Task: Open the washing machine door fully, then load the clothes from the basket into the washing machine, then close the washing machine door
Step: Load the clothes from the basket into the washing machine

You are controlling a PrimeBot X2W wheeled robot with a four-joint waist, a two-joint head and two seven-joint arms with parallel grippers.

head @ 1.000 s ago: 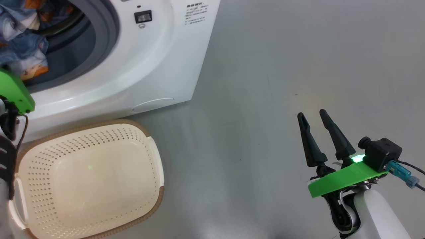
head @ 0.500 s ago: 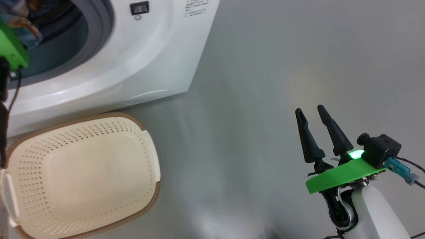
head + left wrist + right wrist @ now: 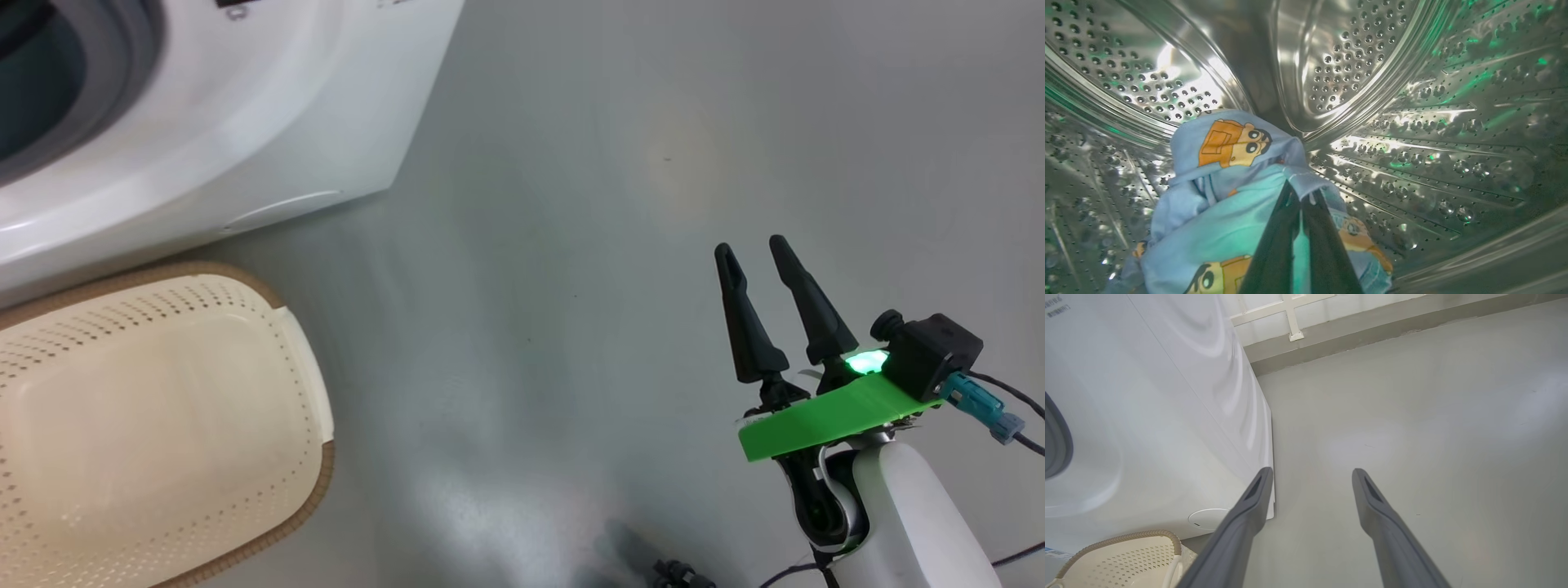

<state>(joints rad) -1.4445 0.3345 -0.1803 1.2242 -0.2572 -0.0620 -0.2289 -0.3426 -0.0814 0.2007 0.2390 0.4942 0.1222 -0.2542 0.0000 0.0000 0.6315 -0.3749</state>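
Light blue clothes (image 3: pixel 1216 204) with orange cartoon prints lie heaped inside the steel drum (image 3: pixel 1412 122) of the washing machine (image 3: pixel 245 122). My left gripper (image 3: pixel 1298 192) is inside the drum, its fingers shut together, and a fold of the fabric lies over their tips. I cannot tell whether the cloth is pinched. The cream basket (image 3: pixel 163 425) with a brown rim stands on the floor in front of the machine, with nothing in the part I see. My right gripper (image 3: pixel 747 245) hangs open over bare floor to the right, holding nothing. The washing machine door is out of view.
Grey floor (image 3: pixel 571 204) stretches right of the machine. A wall base with a white frame (image 3: pixel 1290 318) runs behind it. Dark cables (image 3: pixel 678 572) lie at the bottom edge of the head view. The right wrist view shows the machine's side (image 3: pixel 1147 416) and the basket's corner (image 3: pixel 1126 555).
The head camera has swung, so the machine and basket slide left and up. The left arm's green mount and the clothes at the opening have left that view. The right gripper stays open.
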